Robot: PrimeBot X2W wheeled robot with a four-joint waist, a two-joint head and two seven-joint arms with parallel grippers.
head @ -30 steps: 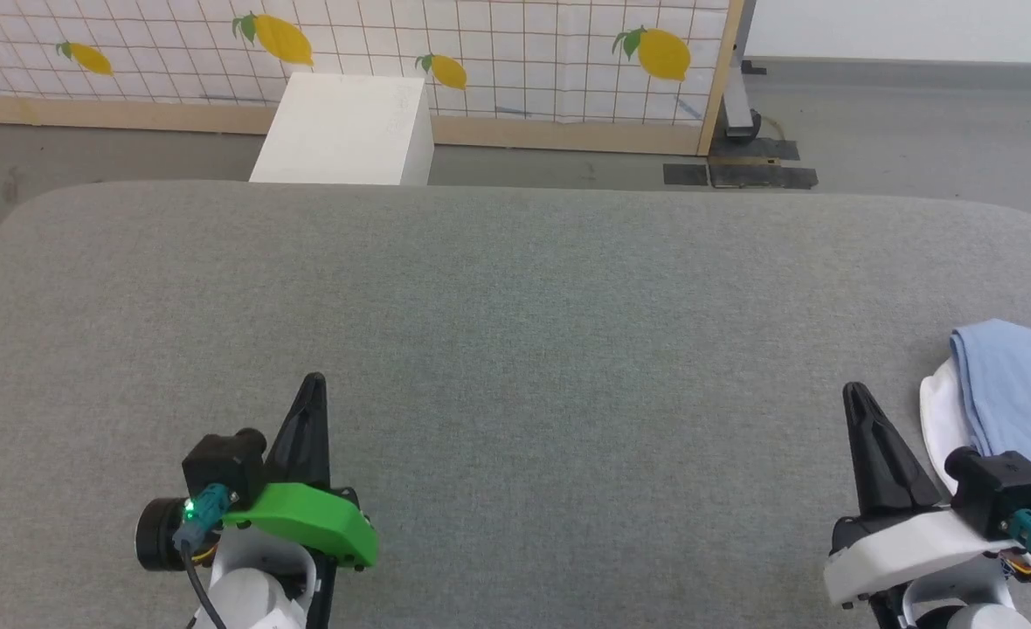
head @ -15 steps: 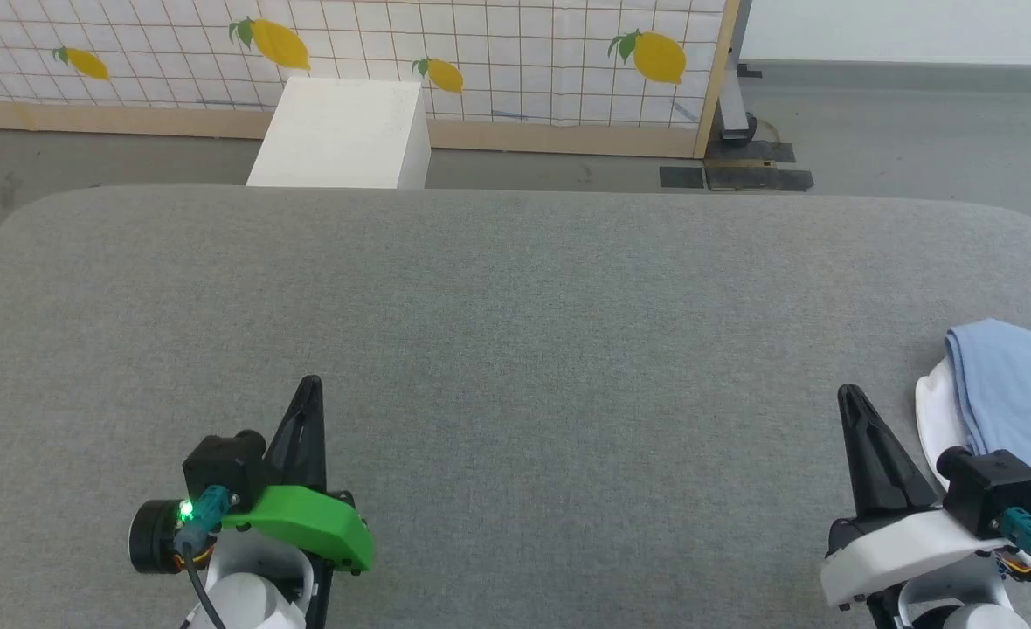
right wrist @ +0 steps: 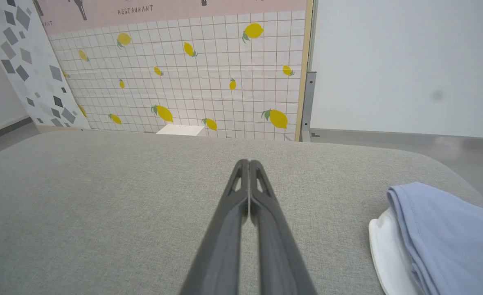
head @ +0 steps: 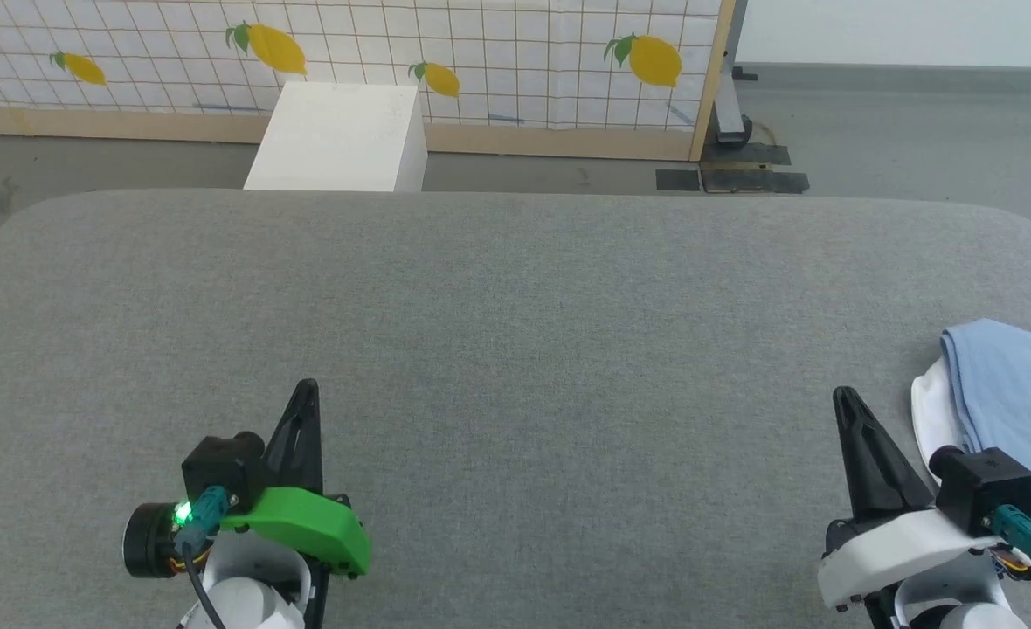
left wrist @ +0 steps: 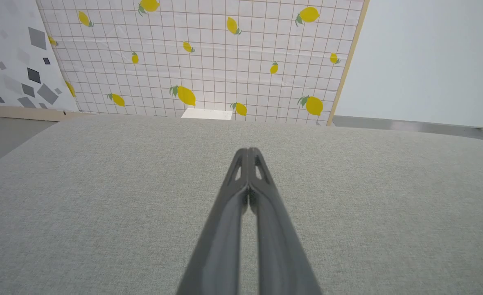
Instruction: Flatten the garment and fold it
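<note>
Both shut tight, holding nothing: left gripper (head: 306,390) far off, garment (head: 1012,384) just right of the right gripper (head: 841,400).

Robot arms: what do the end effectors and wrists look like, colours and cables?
The left end effector has long black tapering fingers, a bright green cover, a black camera block with a teal plug, a lit green light and a black cable. The right end effector matches, but with a white cover and orange wires beside its plug.
</note>
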